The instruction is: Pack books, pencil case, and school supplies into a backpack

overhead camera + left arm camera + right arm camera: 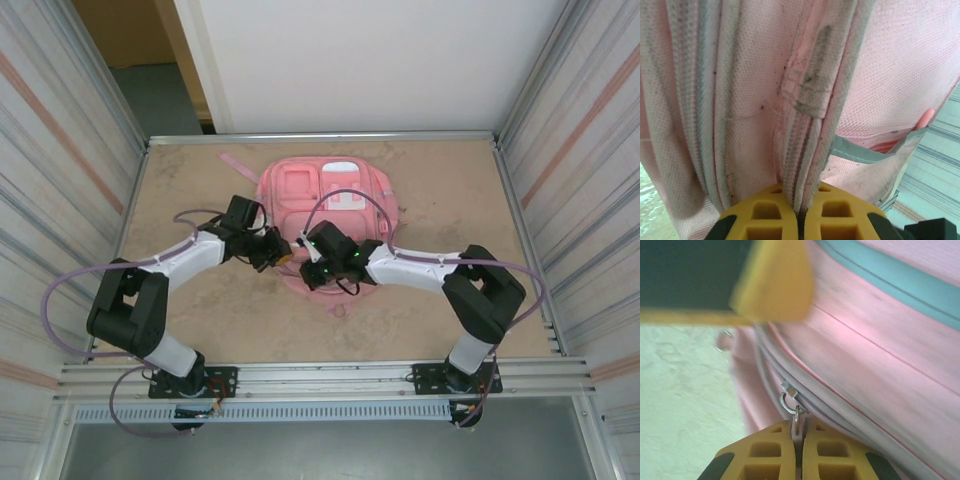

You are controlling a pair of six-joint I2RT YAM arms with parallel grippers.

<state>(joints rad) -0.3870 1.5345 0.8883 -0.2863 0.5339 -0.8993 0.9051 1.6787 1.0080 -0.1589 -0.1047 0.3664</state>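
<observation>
Toward the table's far edge, the pink backpack is lying flat. It is looking soft, light and floppy, so seams and zip hardware are offering the firmest hold. The left gripper is clenching a zip-seam fold. The right gripper is pinching the metal zipper pull, which is too small to make out from above.

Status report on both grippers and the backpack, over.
Left gripper shut on backpack seam. Right gripper shut on zipper pull. No obstruction seen.
</observation>
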